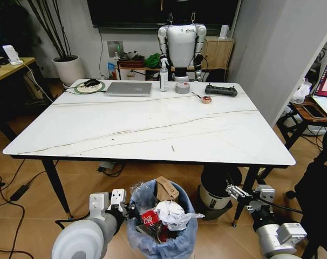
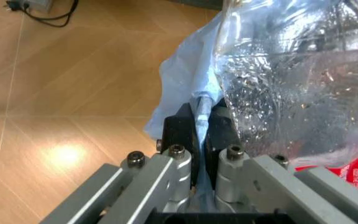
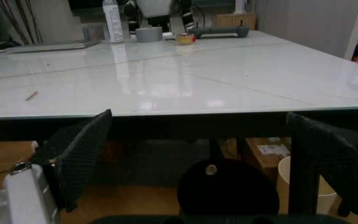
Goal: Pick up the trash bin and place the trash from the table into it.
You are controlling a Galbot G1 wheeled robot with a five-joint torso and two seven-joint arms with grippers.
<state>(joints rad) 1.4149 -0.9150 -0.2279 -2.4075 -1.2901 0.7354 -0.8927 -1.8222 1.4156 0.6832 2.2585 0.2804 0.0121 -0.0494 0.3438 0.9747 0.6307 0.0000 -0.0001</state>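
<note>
Your trash bin (image 1: 162,226) sits low in front of the table's (image 1: 152,127) near edge, already stuffed with trash (image 1: 164,211): cardboard, crumpled paper, a red wrapper. Your left gripper (image 2: 203,122) has its fingers pinched tight on the bin's blue bag. Your right gripper (image 3: 197,154) hangs just below the near edge toward the right corner, fingers spread wide, holding nothing.
</note>
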